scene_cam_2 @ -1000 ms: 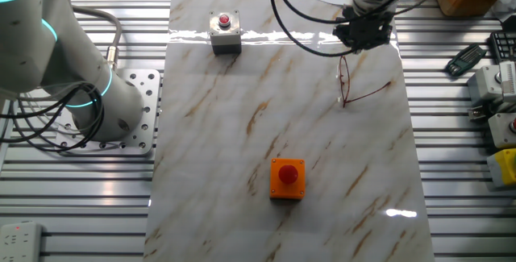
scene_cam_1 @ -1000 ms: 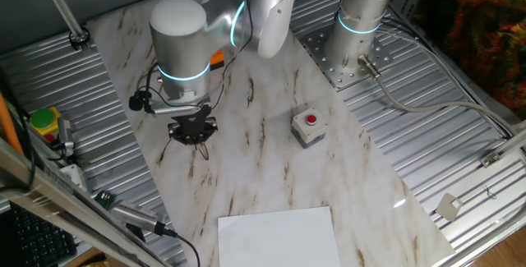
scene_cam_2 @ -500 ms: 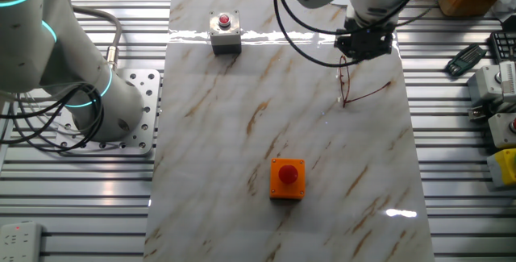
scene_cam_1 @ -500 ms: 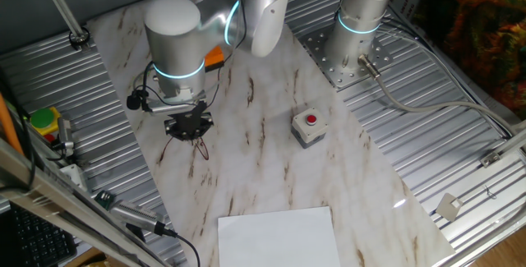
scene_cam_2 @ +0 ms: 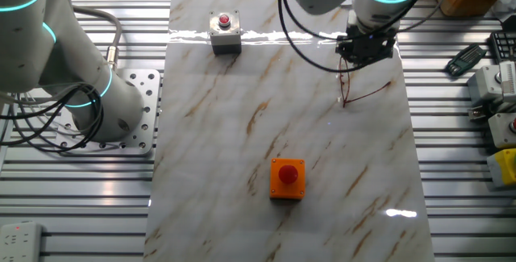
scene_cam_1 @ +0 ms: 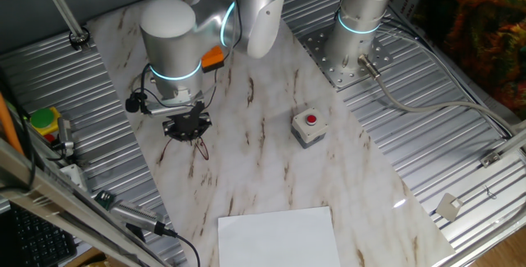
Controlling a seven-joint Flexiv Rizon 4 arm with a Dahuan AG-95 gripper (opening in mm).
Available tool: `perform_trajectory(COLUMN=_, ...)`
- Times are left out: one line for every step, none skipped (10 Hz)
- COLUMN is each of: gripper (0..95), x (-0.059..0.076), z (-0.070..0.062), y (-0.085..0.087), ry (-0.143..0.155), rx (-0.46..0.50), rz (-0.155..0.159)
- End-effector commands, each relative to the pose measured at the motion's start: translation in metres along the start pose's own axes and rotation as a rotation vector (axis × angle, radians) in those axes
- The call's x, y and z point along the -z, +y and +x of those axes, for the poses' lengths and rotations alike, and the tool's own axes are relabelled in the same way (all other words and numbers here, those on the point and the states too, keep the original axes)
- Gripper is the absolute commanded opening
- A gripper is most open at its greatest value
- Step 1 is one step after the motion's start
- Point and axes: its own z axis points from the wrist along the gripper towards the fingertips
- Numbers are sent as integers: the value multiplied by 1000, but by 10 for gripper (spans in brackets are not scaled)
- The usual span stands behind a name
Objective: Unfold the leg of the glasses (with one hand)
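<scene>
The glasses (scene_cam_2: 345,93) are thin dark reddish wire spectacles lying on the marble board (scene_cam_2: 242,133) near its right edge. One slim leg (scene_cam_2: 372,93) stretches out to the right. My black gripper (scene_cam_2: 367,55) hangs right over their far end, at or just above the frame. In the one fixed view the gripper (scene_cam_1: 186,131) is at the left of the board, with the glasses (scene_cam_1: 200,149) showing just below it. The fingers are too small and dark to tell how they stand.
A grey red-button box (scene_cam_1: 308,127) sits mid-board and shows at the far edge in the other fixed view (scene_cam_2: 225,32). An orange box with a red button (scene_cam_2: 287,178) sits near the front. A white sheet (scene_cam_1: 279,236) lies at one end. A second arm's base (scene_cam_2: 105,101) stands beside the board.
The gripper has come down closer to the glasses and shifted a little sideways along the board's edge. The glasses look unmoved.
</scene>
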Motion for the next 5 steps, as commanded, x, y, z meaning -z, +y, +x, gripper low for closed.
perform_trajectory(gripper=0, x=0, z=2, y=1, ry=1, rx=5, rz=-3)
perform_trajectory(gripper=0, x=0, z=4, y=1, ry=1, rx=9, rz=-2)
perform_trajectory(gripper=0, x=-1, z=5, y=1, ry=-1, rx=9, rz=0)
perform_trajectory(gripper=0, x=0, z=6, y=1, ry=-5, rx=11, rz=-1)
perform_trajectory(gripper=0, x=0, z=7, y=1, ry=-5, rx=13, rz=2)
